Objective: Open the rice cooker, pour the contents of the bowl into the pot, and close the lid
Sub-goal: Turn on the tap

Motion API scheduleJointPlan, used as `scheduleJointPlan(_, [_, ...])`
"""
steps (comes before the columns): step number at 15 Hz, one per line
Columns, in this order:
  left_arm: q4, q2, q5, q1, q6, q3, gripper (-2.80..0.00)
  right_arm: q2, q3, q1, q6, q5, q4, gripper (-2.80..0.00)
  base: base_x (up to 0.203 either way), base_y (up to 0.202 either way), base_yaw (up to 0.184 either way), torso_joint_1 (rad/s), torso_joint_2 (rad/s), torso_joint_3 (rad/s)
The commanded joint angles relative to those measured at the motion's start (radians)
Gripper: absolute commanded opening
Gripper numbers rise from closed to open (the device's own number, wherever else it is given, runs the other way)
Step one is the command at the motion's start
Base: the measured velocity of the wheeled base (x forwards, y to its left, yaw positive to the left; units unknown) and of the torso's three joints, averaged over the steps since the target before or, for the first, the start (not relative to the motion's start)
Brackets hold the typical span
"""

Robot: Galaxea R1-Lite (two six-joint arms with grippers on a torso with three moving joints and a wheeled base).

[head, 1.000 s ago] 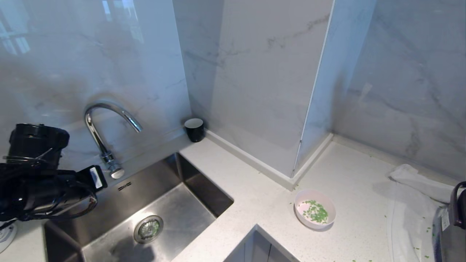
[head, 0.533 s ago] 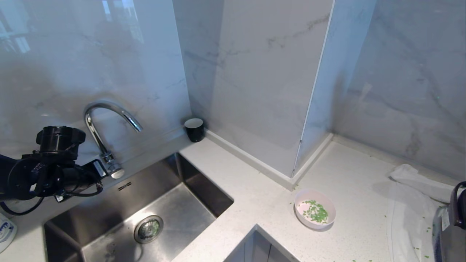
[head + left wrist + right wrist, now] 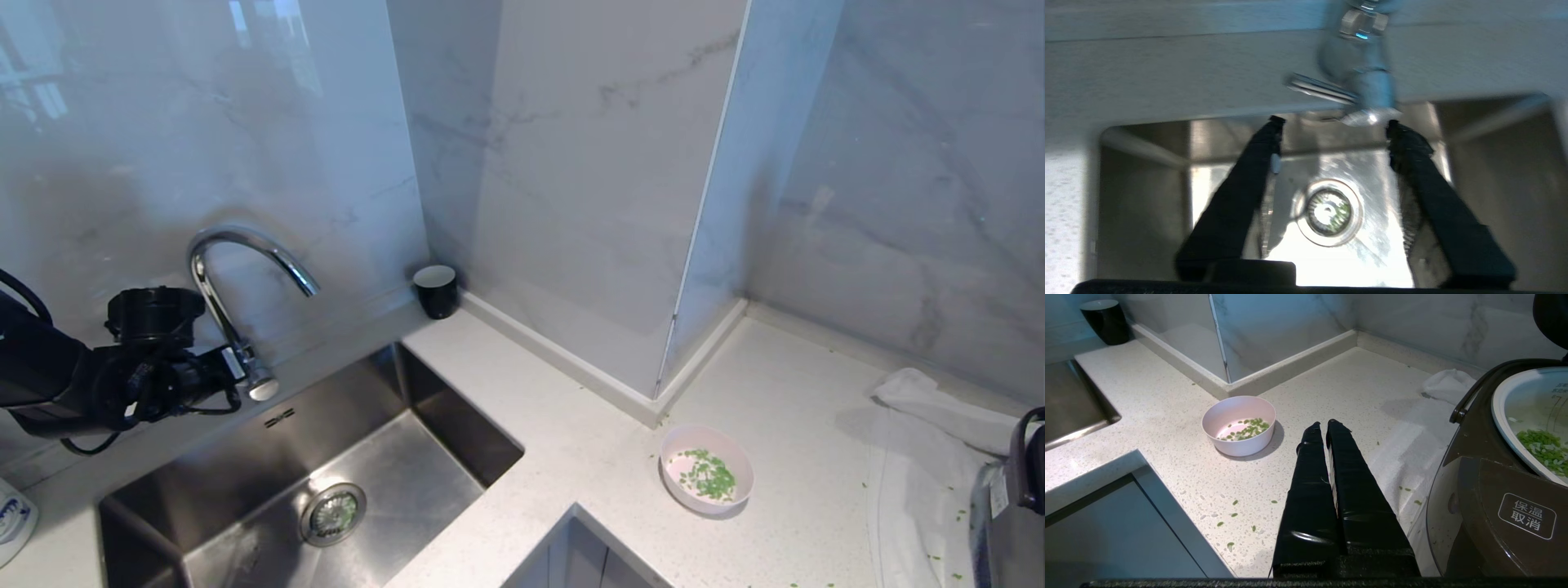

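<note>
A: What lies nearest on the worktop?
B: By its front edge, at the right end, stands the rice cooker [image 3: 1502, 506], dark and boxy, its top open. The pot [image 3: 1531, 416] sits inside it with green contents [image 3: 1545, 447] and some pale grains at the bottom.
A: And the right claw [image 3: 1327, 426]?
B: Its two black fingers are pressed together, holding nothing, over the worktop [image 3: 1180, 416] between the cooker and the bowl [image 3: 1239, 424].
A: Where is the bowl itself?
B: Upright on the worktop, just in front of the corner of the marble pillar [image 3: 596, 188]. A few green bits lie in it, and stray bits are scattered on the worktop around it. A white cloth [image 3: 1447, 384] lies beside the cooker towards the back wall.
A: And the left claw [image 3: 1333, 122]?
B: Its fingers stand apart with nothing between them, over the steel sink [image 3: 433, 490] at the worktop's left end, one fingertip right beside the base of the chrome tap [image 3: 237, 278]. The drain [image 3: 1328, 211] shows below.
A: Anything farther back?
B: A black cup [image 3: 435, 291] in the back corner, against the wall.
</note>
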Motion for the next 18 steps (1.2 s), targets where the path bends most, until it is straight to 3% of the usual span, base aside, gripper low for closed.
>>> scheduleJointPlan(1, [0.006, 0.052, 0.011, 0.021, -0.006, -0.027, 0.00, 0.000, 0.000, 0.000, 0.000, 0.001, 0.000, -2.80, 0.000, 0.000, 0.000, 0.000, 0.00, 0.000])
scheduleJointPlan(7, [0.007, 0.128, 0.011, 0.061, -0.090, -0.064, 0.00, 0.000, 0.000, 0.000, 0.000, 0.001, 0.000, -2.80, 0.000, 0.000, 0.000, 0.000, 0.00, 0.000])
scheduleJointPlan(12, [0.018, 0.154, 0.006, 0.032, -0.306, -0.106, 0.00, 0.000, 0.000, 0.000, 0.000, 0.001, 0.000, -2.80, 0.000, 0.000, 0.000, 0.000, 0.00, 0.000])
scheduleJointPlan(16, [0.010, 0.166, 0.016, 0.034, -0.324, -0.124, 0.00, 0.000, 0.000, 0.000, 0.000, 0.001, 0.000, -2.80, 0.000, 0.000, 0.000, 0.000, 0.00, 0.000])
scheduleJointPlan(18, [-0.045, 0.177, 0.014, 0.043, -0.317, -0.139, 0.00, 0.000, 0.000, 0.000, 0.000, 0.001, 0.000, -2.80, 0.000, 0.000, 0.000, 0.000, 0.00, 0.000])
